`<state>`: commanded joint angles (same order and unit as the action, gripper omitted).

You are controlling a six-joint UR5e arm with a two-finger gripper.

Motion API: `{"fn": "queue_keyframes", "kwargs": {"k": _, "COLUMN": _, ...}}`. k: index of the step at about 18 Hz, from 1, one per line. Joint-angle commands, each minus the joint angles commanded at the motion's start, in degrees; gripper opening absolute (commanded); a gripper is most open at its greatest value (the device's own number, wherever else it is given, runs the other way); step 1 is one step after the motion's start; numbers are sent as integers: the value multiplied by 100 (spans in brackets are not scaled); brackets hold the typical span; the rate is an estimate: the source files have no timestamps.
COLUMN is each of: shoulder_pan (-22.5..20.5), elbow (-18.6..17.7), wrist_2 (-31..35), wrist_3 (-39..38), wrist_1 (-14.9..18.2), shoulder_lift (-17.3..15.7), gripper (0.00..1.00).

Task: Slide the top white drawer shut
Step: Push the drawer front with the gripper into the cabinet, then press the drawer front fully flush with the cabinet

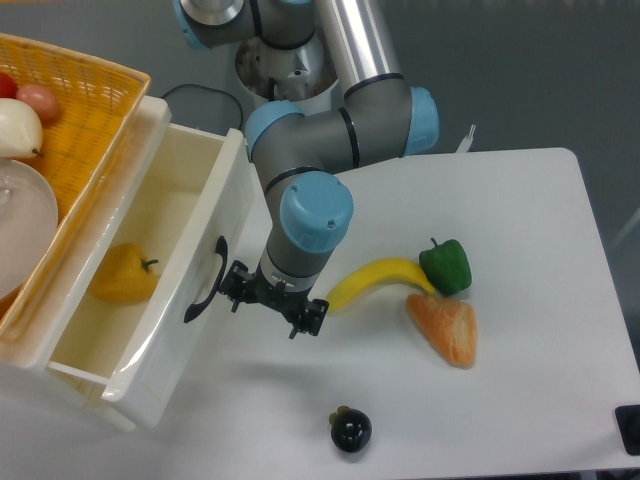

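The top white drawer [170, 350] stands partly pulled out at the left, its front angled toward the table. A curved black handle [203, 283] sits on that front. My gripper [272, 303] points down just right of the handle, its left side against the drawer front. Its fingers look spread, with nothing between them. A yellow bell pepper [118, 281] lies inside the drawer, beside the cabinet top's edge.
A yellow wicker basket [95, 110] with food and a white plate sits on top of the cabinet at the left. On the table lie a banana [380, 277], a green pepper [446, 266], an orange bread piece [444, 330] and a dark round fruit [351, 430].
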<state>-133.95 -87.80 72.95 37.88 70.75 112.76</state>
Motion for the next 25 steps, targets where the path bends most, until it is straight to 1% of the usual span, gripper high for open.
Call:
{"fn": "queue_keyframes", "kwargs": {"k": 10, "shoulder_pan": 298, "elbow": 0, "wrist_2": -9, "wrist_3": -79, "wrist_1": 36, "shoulder_lift": -18, "gripper": 100}}
{"fn": "queue_keyframes", "kwargs": {"k": 21, "shoulder_pan": 519, "elbow": -9, "wrist_2": -26, "wrist_3": -79, "wrist_1": 44, "shoulder_lift": -18, "gripper": 100}}
{"fn": "queue_keyframes", "kwargs": {"k": 25, "shoulder_pan": 545, "elbow": -9, "wrist_2": -105, "wrist_3": -79, "wrist_1": 97, "shoulder_lift": -18, "gripper": 100}}
